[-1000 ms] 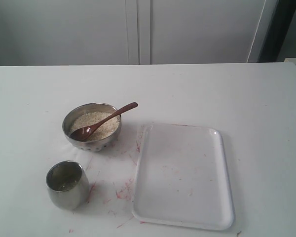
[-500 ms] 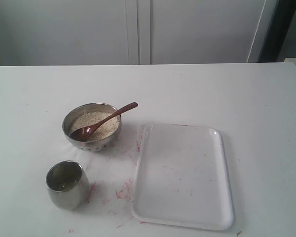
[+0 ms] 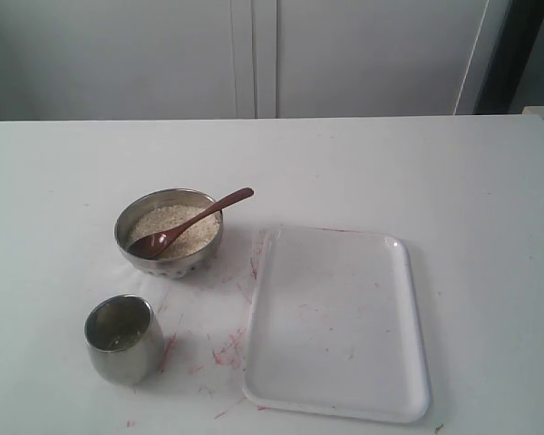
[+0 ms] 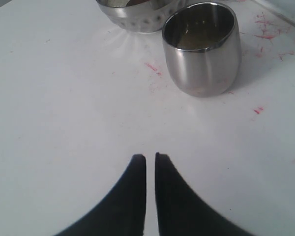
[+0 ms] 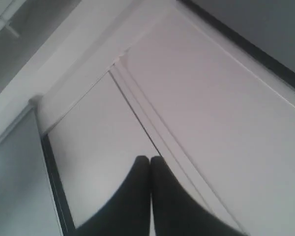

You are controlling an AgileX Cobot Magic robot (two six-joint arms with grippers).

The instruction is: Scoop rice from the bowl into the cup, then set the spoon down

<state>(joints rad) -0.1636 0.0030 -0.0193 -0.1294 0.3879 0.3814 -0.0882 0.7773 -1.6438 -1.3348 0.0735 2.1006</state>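
The steel bowl [image 3: 168, 265] stands left of the table's middle, with rice [image 3: 160, 220] mounded inside. The brown wooden spoon [image 3: 196, 220] lies in it, scoop on the rice, its handle resting over the rim and pointing to the back right. The small steel cup [image 3: 122, 348] stands upright nearer the front edge, left of the bowl. Neither arm shows in the exterior view. In the left wrist view, my left gripper [image 4: 150, 157] hovers over bare table short of the cup [image 4: 201, 59] and the bowl [image 4: 137, 20], shut with only a slit and holding nothing. My right gripper [image 5: 150, 160] is shut and empty, facing a pale wall.
A white rectangular tray [image 3: 335, 317] lies right of the bowl and cup, with nothing on it. Red smears mark the table [image 3: 227, 349] between the cup and the tray. Pale cabinet doors [image 3: 254, 54] stand behind the table.
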